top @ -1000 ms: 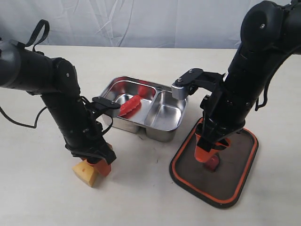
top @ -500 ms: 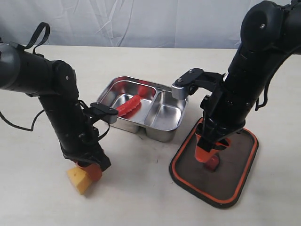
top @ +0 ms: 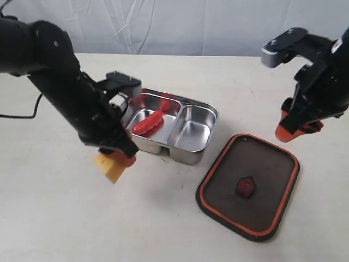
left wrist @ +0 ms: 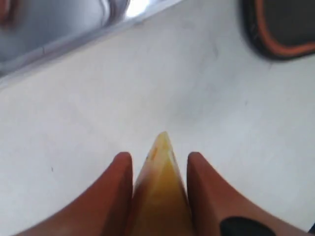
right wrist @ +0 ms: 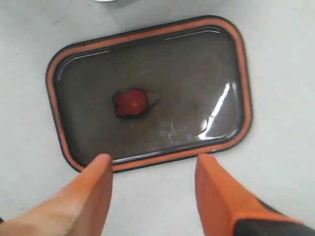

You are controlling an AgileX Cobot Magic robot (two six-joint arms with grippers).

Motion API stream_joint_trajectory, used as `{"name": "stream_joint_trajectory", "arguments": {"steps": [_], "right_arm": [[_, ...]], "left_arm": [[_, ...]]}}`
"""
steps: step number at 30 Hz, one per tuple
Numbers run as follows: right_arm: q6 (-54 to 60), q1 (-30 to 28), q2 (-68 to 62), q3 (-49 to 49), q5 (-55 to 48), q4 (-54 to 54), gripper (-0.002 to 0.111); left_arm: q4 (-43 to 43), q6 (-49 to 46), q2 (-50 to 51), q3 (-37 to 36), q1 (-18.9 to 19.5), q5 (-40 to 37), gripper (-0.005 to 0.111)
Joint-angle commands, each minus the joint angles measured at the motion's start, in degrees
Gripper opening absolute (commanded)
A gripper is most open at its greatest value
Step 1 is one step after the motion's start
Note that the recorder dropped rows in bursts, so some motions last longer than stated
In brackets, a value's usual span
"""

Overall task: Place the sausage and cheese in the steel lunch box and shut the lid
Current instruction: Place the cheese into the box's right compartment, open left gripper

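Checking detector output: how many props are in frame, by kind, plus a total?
sausage: 1, in the box
cheese: 1, held by the left end effector
steel lunch box: 1
lid: 1, off the box
Total: 4

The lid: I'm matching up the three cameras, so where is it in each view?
Exterior view: the lid lies flat at lower right, beside the steel lunch box.
Left wrist view: only one corner, at the picture's upper right.
Right wrist view: whole, filling the middle.
Shared landmark: its orange rim, seen in all three.
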State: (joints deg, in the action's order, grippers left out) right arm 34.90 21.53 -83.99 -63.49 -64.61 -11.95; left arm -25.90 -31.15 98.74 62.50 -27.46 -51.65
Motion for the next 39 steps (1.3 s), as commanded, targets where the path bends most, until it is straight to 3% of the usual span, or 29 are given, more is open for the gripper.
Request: {"name": "stream_joint_trajectory", "arguments": {"steps": [1, 3, 11, 24, 28, 32, 34, 39], "right_arm": [[-2.1, -7.1, 4.8, -0.3, 1.9, 0.4, 0.05], [-3.6, -9.7, 6.0, -0.3, 3.7, 0.0, 0.05], [-3.9, -10.2, 6.1, -0.1, 6.7, -2.5, 0.05], [-3.9, -10.2, 6.1, -0.1, 6.8, -2.5, 0.05], [-3.9, -10.2, 6.1, -0.1, 6.8, -2.7, 0.05], [-3.9, -10.2, 6.1, -0.1, 6.8, -2.7, 0.05], [-3.9, -10.2, 6.1, -0.1, 6.8, -2.7, 0.05], [-3.9, -10.2, 5.5, -0.1, 6.8, -2.7, 0.05]], "left_arm": [[-5.8, -2.6, -2.1, 5.3, -1.6, 8.5, 0.0], [-6.0, -2.7, 0.3, 8.6, -3.1, 13.5, 0.0], [-6.8, -5.4, 13.4, 21.1, -6.3, 15.6, 0.0], [-8.9, -11.3, 20.3, 25.8, -6.4, 12.0, 0.001], [-8.8, -11.3, 20.3, 26.1, -6.4, 9.0, 0.019], [-9.2, -11.3, 20.3, 26.1, -6.4, 9.4, 0.051], [-9.3, -11.3, 20.3, 26.2, -6.4, 9.7, 0.061], [-9.4, -11.3, 20.3, 26.3, -6.4, 9.6, 0.062]]}}
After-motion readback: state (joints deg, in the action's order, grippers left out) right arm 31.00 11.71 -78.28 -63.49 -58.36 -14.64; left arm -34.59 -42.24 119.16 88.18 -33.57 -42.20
